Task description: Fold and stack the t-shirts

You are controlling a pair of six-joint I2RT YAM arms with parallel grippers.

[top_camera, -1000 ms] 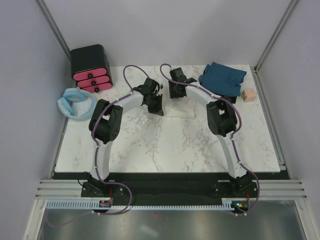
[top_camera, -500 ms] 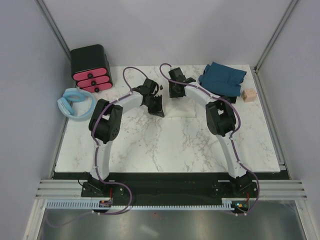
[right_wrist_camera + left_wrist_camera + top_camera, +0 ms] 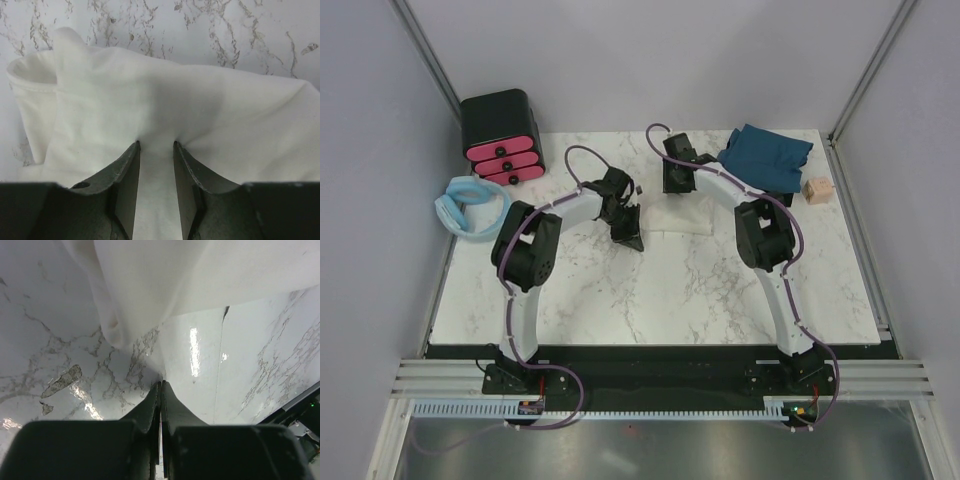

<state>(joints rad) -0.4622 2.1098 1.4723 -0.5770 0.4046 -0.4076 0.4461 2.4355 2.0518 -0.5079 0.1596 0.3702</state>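
Cream-white t-shirt (image 3: 165, 95) lies at the far middle of the marble table (image 3: 650, 290), bunched between the two wrists. Right gripper (image 3: 156, 147) is over it, not gripping: jaws partly apart with a strip of cloth showing in the gap, creases fanning out from both tips. A hemmed opening of the shirt shows at the left edge of the right wrist view. Left gripper (image 3: 161, 385) has its jaws pressed together, low over the marble; a thin edge of the white cloth tapers down toward the tips but ends short of them, the rest draping above. Dark teal-blue t-shirt (image 3: 765, 155) sits crumpled at the far right corner, just beside the right arm. Small wooden block (image 3: 815, 190) near it. Black box with pink drawers (image 3: 500, 135) far left; pale blue padded ring (image 3: 470, 205) just in front of it.
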